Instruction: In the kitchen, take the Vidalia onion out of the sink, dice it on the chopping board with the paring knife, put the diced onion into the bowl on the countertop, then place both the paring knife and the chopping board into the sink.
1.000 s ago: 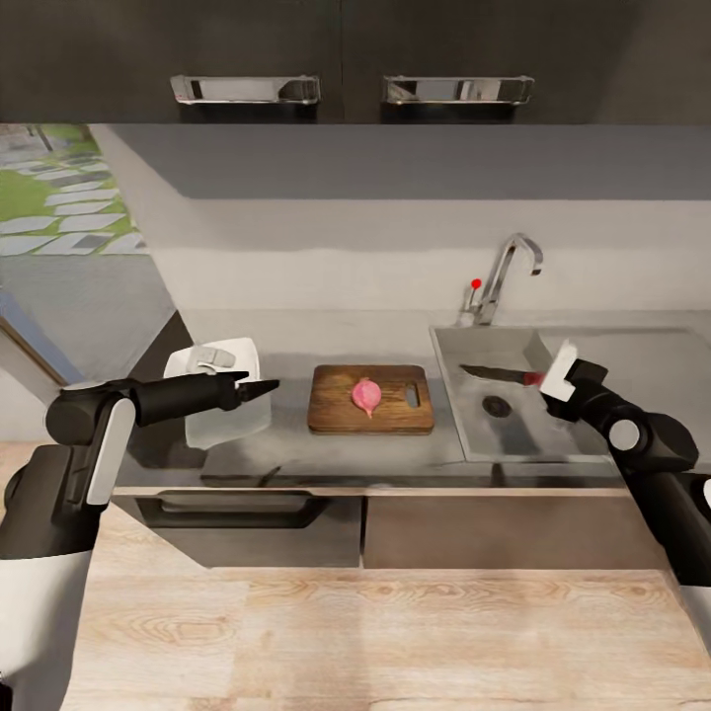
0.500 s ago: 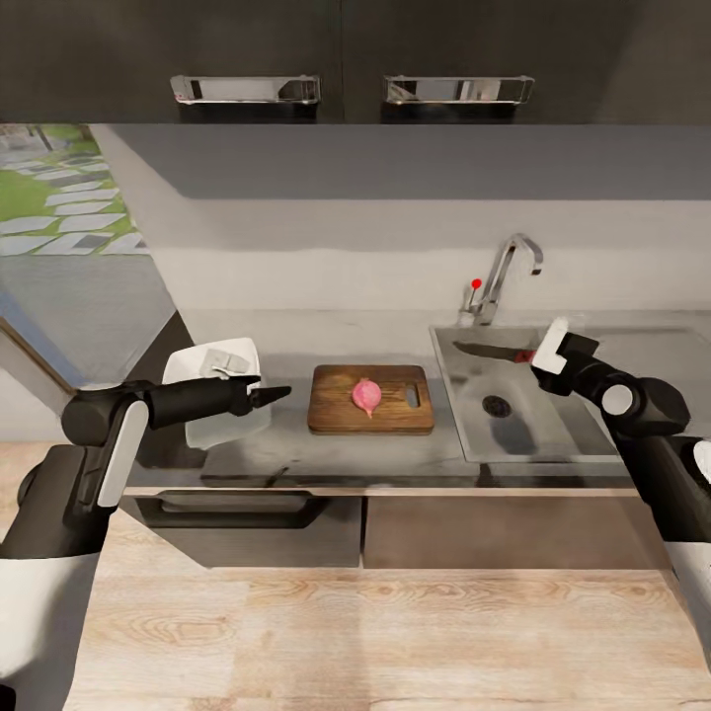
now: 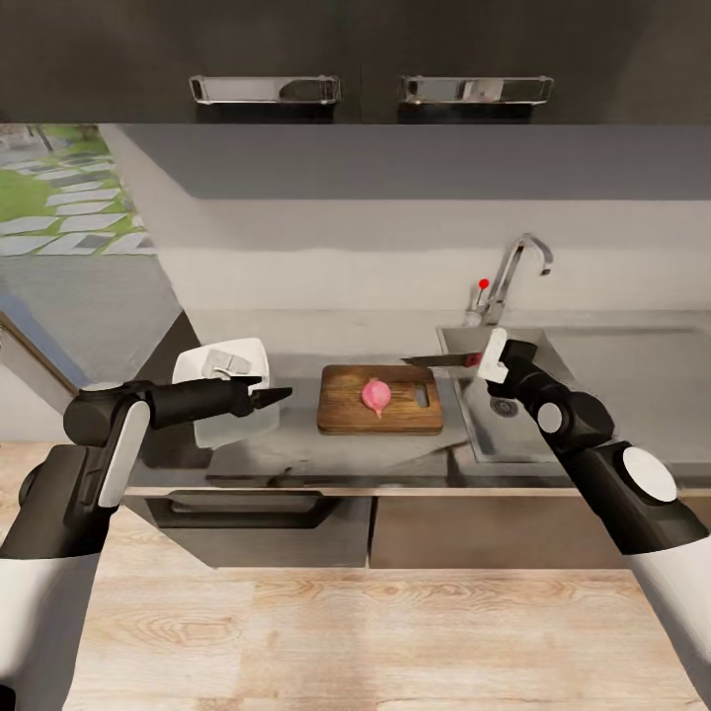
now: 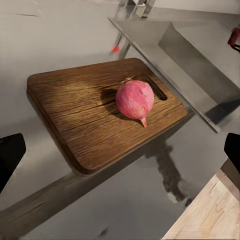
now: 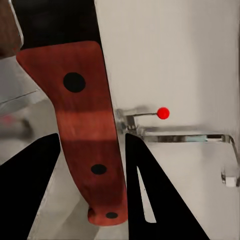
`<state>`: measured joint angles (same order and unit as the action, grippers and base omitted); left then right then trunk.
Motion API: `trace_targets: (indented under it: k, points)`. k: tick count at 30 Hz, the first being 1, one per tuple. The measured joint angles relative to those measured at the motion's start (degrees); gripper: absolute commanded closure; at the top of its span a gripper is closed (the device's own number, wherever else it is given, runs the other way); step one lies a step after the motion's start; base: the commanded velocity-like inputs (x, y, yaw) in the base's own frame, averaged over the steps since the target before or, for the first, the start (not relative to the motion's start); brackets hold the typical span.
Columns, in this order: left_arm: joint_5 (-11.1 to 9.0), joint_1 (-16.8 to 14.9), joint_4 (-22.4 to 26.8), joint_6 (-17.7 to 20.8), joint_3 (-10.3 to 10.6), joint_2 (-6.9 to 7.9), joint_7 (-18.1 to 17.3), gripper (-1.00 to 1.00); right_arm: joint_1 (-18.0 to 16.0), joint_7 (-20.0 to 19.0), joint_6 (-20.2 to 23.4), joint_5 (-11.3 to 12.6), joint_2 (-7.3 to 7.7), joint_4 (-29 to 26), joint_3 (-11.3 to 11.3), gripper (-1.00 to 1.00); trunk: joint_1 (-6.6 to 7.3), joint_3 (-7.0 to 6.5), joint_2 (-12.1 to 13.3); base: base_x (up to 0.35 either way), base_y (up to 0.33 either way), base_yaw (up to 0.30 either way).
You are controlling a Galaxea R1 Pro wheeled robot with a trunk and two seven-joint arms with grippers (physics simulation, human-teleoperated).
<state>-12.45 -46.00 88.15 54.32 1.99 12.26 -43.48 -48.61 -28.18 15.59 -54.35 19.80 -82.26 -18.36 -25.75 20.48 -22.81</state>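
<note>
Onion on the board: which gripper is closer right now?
Roughly even, slightly the left gripper; the right one is holding the paring knife over the chopping board's back corner on the sink side. The left gripper hovers off the board's opposite end, beside the bowl. Onion untouched.

The chopping board (image 4: 100, 112) is dark grainy wood, the paring knife (image 5: 90, 135) has a smooth reddish wooden handle with dark rivets, the sink (image 3: 583, 370) looks like brushed steel, and the countertop (image 3: 296, 449) is glossy grey.
</note>
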Motion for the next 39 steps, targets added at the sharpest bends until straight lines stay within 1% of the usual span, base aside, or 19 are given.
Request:
trace_targets:
  k: [1,3,5,7,12,13,14,15,16,17,18,20,24,28,30,32,35,38,39]
  points:
    - [0.01,0.00,0.00,0.00,0.00,0.00,0.00,-1.00,0.00,0.41,0.89,0.02,-0.90,0.04,-0.08,1.00,0.00,0.00,0.00,0.000,0.280,0.000]
    - [0.00,0.00,0.00,0.00,0.00,0.01,0.01,-1.00,0.00,0.78,1.81,0.04,-1.74,0.07,-0.18,1.00,0.00,0.00,0.00,0.000,0.235,0.000]
    - [-0.02,0.00,0.00,0.00,0.00,0.01,0.02,-1.00,0.00,0.95,2.33,0.05,-2.18,0.08,-0.20,1.00,0.00,0.00,0.00,0.000,0.114,0.000]
    - [-0.03,0.00,-0.01,0.05,0.00,0.01,0.02,-1.00,-0.01,1.08,2.75,0.05,-2.53,0.10,-0.21,1.00,0.00,0.00,0.00,0.000,0.037,0.000]
    - [-0.07,0.01,0.58,0.12,0.48,-0.01,-0.09,-1.00,-0.01,1.13,3.25,0.05,-2.68,0.29,-0.19,1.00,0.00,0.00,0.00,0.000,0.013,0.000]
    - [-0.06,0.01,0.81,0.12,0.88,-0.02,-0.10,-1.00,-0.01,1.13,3.27,0.04,-2.69,0.32,-0.19,1.00,0.00,0.00,0.00,0.000,0.003,0.000]
    - [-0.13,0.01,1.41,0.14,2.77,-0.03,-0.11,-1.00,-0.01,1.14,3.33,0.01,-2.71,0.45,-0.17,1.00,0.00,0.00,0.00,0.000,0.002,0.000]
    - [-0.09,0.01,1.68,0.12,4.17,-0.01,-0.13,-1.00,-0.01,1.14,3.35,0.03,-2.71,0.69,-0.15,1.00,0.00,0.00,0.00,0.000,0.001,0.000]
    - [-0.06,0.01,1.80,0.11,4.88,-0.01,-0.12,-1.00,-0.01,1.16,3.36,0.04,-2.71,0.88,-0.15,1.00,0.00,0.00,0.00,0.000,0.000,0.000]
    - [-0.10,0.01,2.07,0.11,6.61,0.00,-0.13,-1.00,-0.01,1.19,3.36,0.05,-2.74,1.56,-0.14,1.00,0.00,0.00,0.00,0.000,0.000,0.000]
    - [-0.06,0.01,2.17,0.05,7.45,0.00,-0.14,-1.00,-0.01,1.20,3.33,0.03,-2.76,1.94,-0.14,1.00,0.00,0.00,0.00,0.000,0.000,0.000]
    - [-0.03,0.01,2.27,-0.07,8.25,0.01,-0.20,-1.00,-0.01,1.22,3.31,0.05,-2.75,2.28,-0.15,1.00,0.00,0.00,0.00,0.000,0.000,0.000]
    - [-0.03,0.01,2.33,-0.33,8.81,-0.05,-0.30,-1.00,-0.01,1.18,3.24,0.06,-2.72,2.64,-0.13,1.00,0.00,0.00,0.00,0.000,0.000,0.000]
    - [-0.06,0.01,2.41,-0.43,8.36,-0.04,-0.35,-1.00,-0.01,1.18,3.20,0.05,-2.74,2.79,-0.13,1.00,0.00,0.00,0.00,0.000,0.000,0.000]
    - [-0.08,0.01,2.45,-0.44,6.29,0.02,-0.39,-1.00,-0.01,1.17,3.20,0.06,-2.75,2.84,-0.13,1.00,0.00,0.00,0.00,0.000,0.000,0.000]
    - [-0.12,0.01,2.50,-0.47,5.00,0.02,-0.49,-1.00,-0.01,1.19,3.24,0.04,-2.76,2.86,-0.13,1.00,0.00,0.00,0.00,0.000,0.000,0.000]
    - [-0.15,-0.05,2.53,-0.56,4.10,0.02,-1.17,-1.00,-0.01,1.22,3.28,0.06,-2.79,2.89,-0.13,1.00,0.00,0.00,0.00,0.000,0.000,0.000]
    - [-0.15,-0.07,2.54,-0.92,3.34,0.10,-2.70,-1.00,-0.01,1.20,3.29,0.06,-2.85,2.90,-0.13,1.00,0.00,0.00,0.00,0.000,0.000,0.000]
    - [-0.15,-0.07,2.51,-1.22,2.95,0.05,-3.74,-1.00,-0.01,1.18,3.29,0.06,-2.86,2.90,-0.13,1.00,0.00,0.00,0.00,0.000,0.000,0.000]
